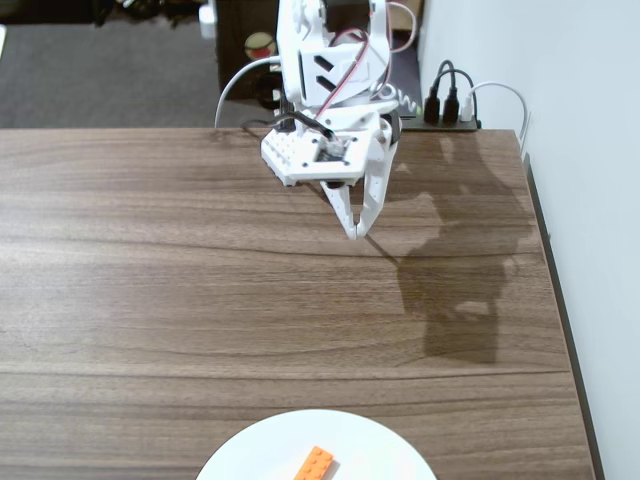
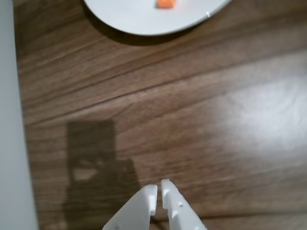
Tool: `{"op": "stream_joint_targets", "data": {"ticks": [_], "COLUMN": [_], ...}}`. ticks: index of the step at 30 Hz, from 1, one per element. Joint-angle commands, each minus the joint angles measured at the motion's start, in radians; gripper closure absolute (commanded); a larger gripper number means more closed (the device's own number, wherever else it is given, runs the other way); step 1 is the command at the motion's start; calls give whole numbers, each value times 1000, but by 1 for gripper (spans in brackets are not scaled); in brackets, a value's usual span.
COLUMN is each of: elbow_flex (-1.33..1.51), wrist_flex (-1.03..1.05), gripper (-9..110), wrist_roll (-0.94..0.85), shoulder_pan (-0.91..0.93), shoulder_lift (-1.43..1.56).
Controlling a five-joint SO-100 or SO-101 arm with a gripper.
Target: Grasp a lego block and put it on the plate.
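The brick (image 1: 316, 465) is seen resting on the plate (image 1: 250, 450) at the near edge of the table (image 1: 150, 300), a bit right of centre — its long axis runs diagonally in the fixed view. Well apart, toward the far edge, the claw (image 1: 355, 232) is held above bare wood w/ fingers pressed together, nothing gripped. No pickup seems left — placement is judged done.

- A brown wooden table (image 1: 200, 280) with long grain lines fills most of the fixed view.
- A black power strip (image 1: 450, 122) with plugs sits at its far edge.
- A white wall (image 1: 590, 150) runs along the right.
- What may be grey carpet (image 1: 100, 70) lies beyond.
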State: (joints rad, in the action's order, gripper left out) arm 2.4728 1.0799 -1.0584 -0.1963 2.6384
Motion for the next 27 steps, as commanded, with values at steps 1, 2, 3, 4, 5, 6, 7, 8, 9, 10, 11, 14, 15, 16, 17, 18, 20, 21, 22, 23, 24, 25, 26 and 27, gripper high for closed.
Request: {"op": "stream_joint_targets", "data": {"ticks": [1, 2, 3, 4, 5, 6, 7, 8, 9, 10, 11, 14, 15, 16, 17, 18, 20, 21, 22, 23, 24, 25, 26, 27], "elbow_flex": [32, 48, 61, 72, 80, 86, 94, 101, 114, 124, 137, 170, 184, 202, 222, 241, 268, 275, 278, 282, 288, 296, 307, 322], "wrist_flex": [17, 25, 32, 43, 55, 67, 83, 97, 110, 120, 129, 161, 163, 164, 169, 173, 179, 183, 187, 190, 193, 193, 193, 190], "gripper": [101, 101, 101, 101, 101, 101, 101, 101, 101, 101, 101, 101, 101, 101, 101, 101, 101, 101, 101, 101, 101, 101, 101, 101], "wrist_roll": [121, 166, 213, 270, 328, 379, 437, 488, 549, 598, 640, 762, 804, 836, 862, 888, 925, 937, 951, 963, 966, 971, 971, 971], "shoulder_pan": [-6, -6, -6, -6, -5, -2, 5, 12, 17, 20, 23, 38, 49, 63, 74, 80, 97, 106, 117, 124, 127, 130, 130, 130], "shoulder_lift": [94, 114, 132, 150, 169, 189, 212, 235, 265, 287, 310, 377, 400, 420, 446, 468, 508, 523, 537, 548, 558, 569, 580, 594]}}
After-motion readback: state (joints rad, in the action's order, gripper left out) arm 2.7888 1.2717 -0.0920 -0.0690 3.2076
